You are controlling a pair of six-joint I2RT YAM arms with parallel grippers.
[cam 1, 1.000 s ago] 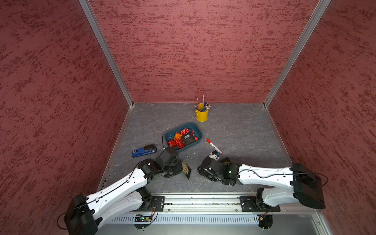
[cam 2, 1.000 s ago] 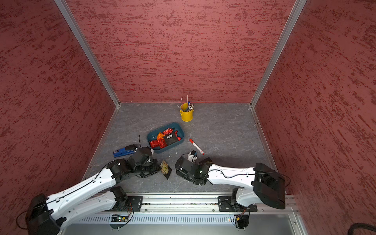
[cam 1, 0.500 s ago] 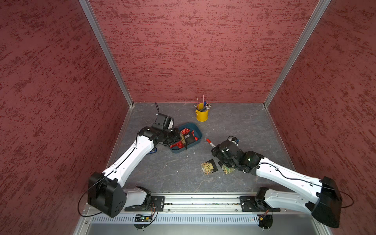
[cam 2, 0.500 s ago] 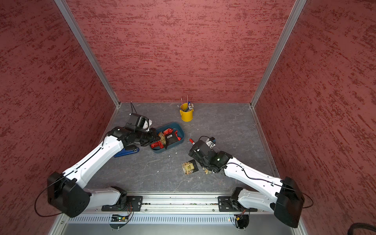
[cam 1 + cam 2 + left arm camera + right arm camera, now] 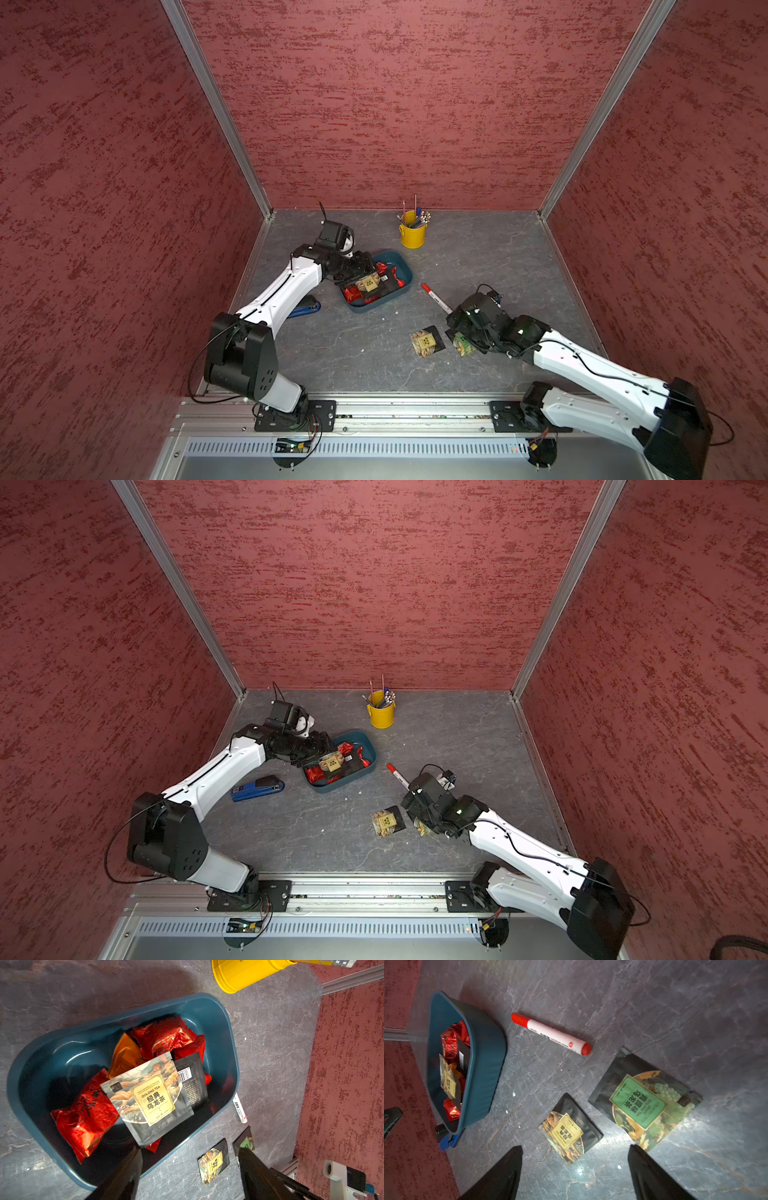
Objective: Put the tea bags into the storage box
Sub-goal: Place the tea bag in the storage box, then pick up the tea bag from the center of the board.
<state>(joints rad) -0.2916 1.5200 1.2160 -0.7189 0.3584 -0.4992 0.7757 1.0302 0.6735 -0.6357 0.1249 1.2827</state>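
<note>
Well along, by the look of it; in the storage box [image 5: 374,305], toward the left rear of the table [image 5: 353,353], already a heap of tea bags: crinkled red foil packets [image 5: 83,1115], one orange foil packet [image 5: 124,1055], a black sachet [image 5: 193,1082] lying back-side up with its barcode showing, and on top of the pile a tan-labelled oolong sachet [image 5: 152,1098], flat and free of any grip.

Over the left rear end of the box, the left end effector [image 5: 188,1154]: fingers spread wide, nothing between them.

Left to do, judging from the bare table: two more bags, both well apart from the box; a second tan-labelled sachet [image 5: 426,343] and, just beside it, a green-labelled sachet [image 5: 643,1103]; both flat and label-up; touching or not, hard to tell.

Above that pair, the right end effector [image 5: 575,1148]: spread open, pinching nothing; green-labelled sachet partly hidden beneath it in both top views.

Not part of the job: red-capped marker pen [image 5: 550,1032] between the box and the loose pair, yellow bucket [image 5: 412,235] of pens at the back, blue stapler [image 5: 257,787] beside the left arm.

Probably two pick-and-drop trips remaining; likely awkward ones, given thin packets lying flush on a hard surface.
</note>
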